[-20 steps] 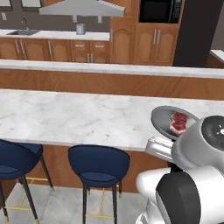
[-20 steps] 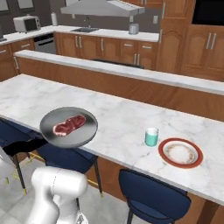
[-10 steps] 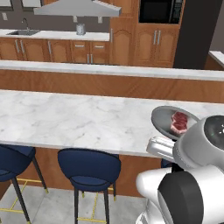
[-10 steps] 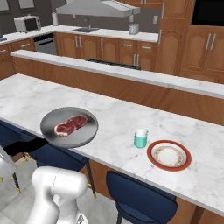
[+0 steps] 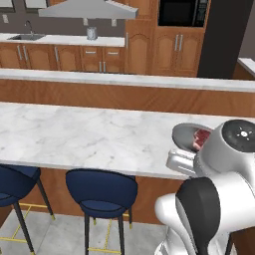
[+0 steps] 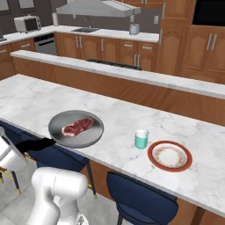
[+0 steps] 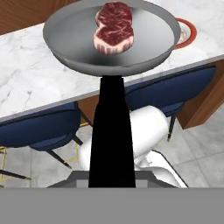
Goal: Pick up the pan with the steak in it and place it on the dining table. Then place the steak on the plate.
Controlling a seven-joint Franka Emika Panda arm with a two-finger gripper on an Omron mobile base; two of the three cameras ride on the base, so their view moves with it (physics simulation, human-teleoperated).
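pan point(image 6: 75, 128): grey metal, black handle
steak point(image 6: 78, 126): red-pink, whitish marbling
bench point(image 6: 39, 99): white marble, grey veins, wooden base
plate point(image 6: 170, 156): reddish-brown rim, pale centre
cup point(image 6: 141, 139): teal
stools point(image 5: 101, 191): dark blue
cabinets point(image 5: 60, 58): brown wood

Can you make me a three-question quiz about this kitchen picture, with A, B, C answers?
1. Where is the steak?
A. in the pan
B. on the plate
C. on a stool

2. What colour is the cup?
A. yellow
B. teal
C. black

3. What is the pincer doing?
A. hanging open
B. shut on the pan's handle
C. holding the cup

Answers:
1 A, the meat lies inside the grey pan.
2 B, the cup beside the plate is teal.
3 B, the hand view shows the black handle running out from the pincer.
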